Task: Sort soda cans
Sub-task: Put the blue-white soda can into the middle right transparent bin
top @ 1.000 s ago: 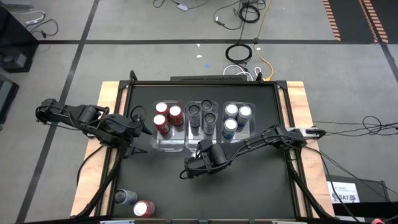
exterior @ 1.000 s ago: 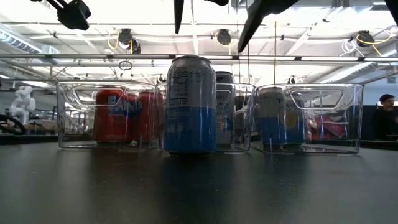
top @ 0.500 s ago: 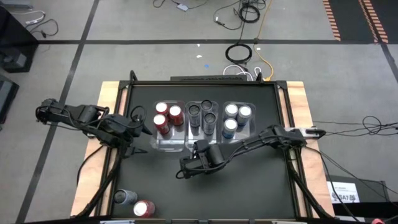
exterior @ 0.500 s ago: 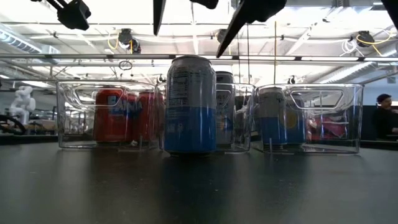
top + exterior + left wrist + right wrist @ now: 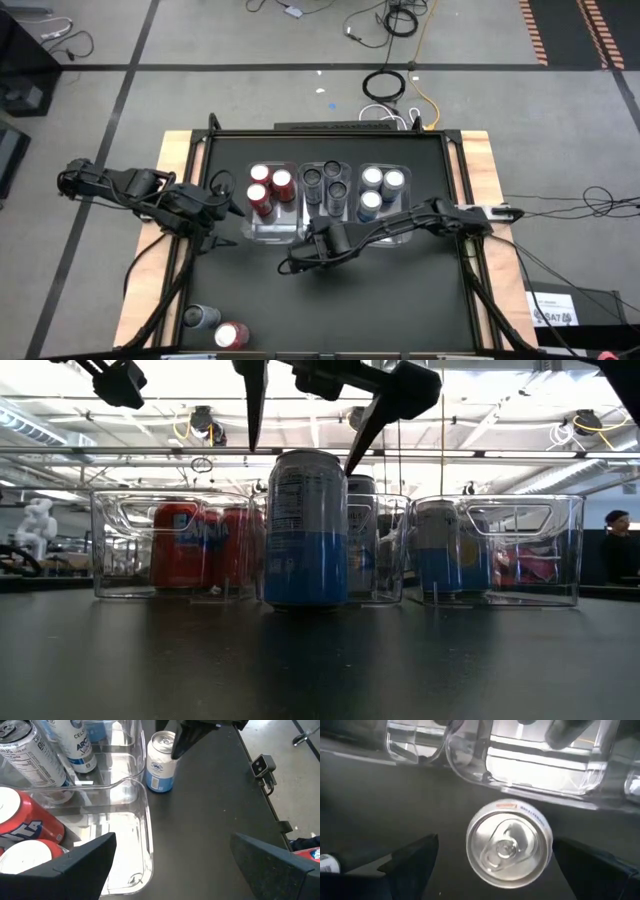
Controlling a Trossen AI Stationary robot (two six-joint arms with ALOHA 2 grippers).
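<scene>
The high camera is looking straight down from well above, taking in the whole bench (image 5: 330, 300), both arms and the floor around it. The low camera is sitting at bench-top height, facing level across the surface into the room, very near a silver-blue can (image 5: 306, 528) that is filling the middle of its picture. The left wrist camera is looking down at a slant past the clear bins (image 5: 120, 820) and is catching that same can (image 5: 161, 762) farther off. The right wrist camera is pointing almost straight down, close over the can's silver top (image 5: 509, 844). All three lower views are sharing this can and the bins.
</scene>
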